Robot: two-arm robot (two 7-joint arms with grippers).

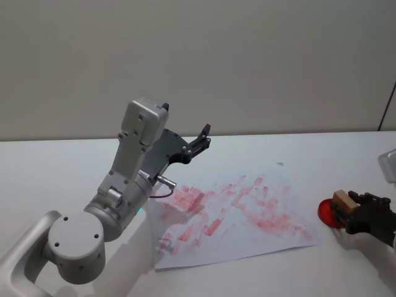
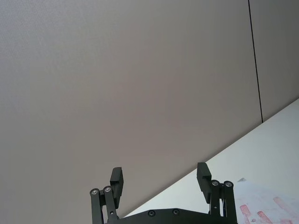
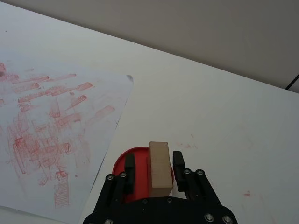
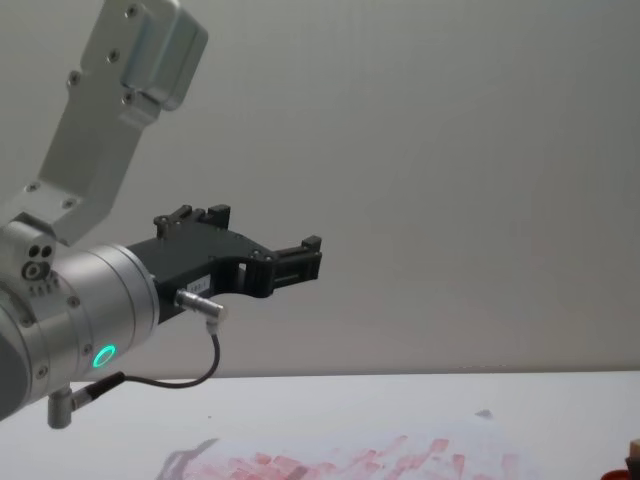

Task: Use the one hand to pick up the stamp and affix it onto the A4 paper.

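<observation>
While the left gripper (image 1: pixel 203 137) hangs raised in the air above the far left part of the table (image 1: pixel 55 167), pointing toward the wall (image 1: pixel 247 55), its two black fingers (image 2: pixel 116 179) stand wide apart with nothing between them, as the left wrist view shows against the plain grey wall. On the chest view the same gripper (image 4: pixel 300 262) juts out from a silver cylinder with a green glowing ring (image 4: pixel 103 356), well above the tabletop. The right gripper (image 1: pixel 356 213) sits low at the right edge of the head view, just beside the right edge of the A4 paper (image 1: pixel 247 210). Its jaws are opening around the stamp (image 1: pixel 344 200), a light-brown wooden block that stands upright between them; in the right wrist view the stamp (image 3: pixel 160 169) sits in the gap between the two ridged fingers (image 3: pixel 129 168). Directly under the stamp lies a round red ink pad (image 3: pixel 122 163), resting on the white table near the corner of the paper; whether the block's base touches the pad cannot be told. The A4 paper (image 3: pixel 56 116) lies flat in the middle of the table, turned at an angle, and is covered with many red-pink rectangular prints (image 1: pixel 213 226) that overlap and smear into each other across most of the sheet.
</observation>
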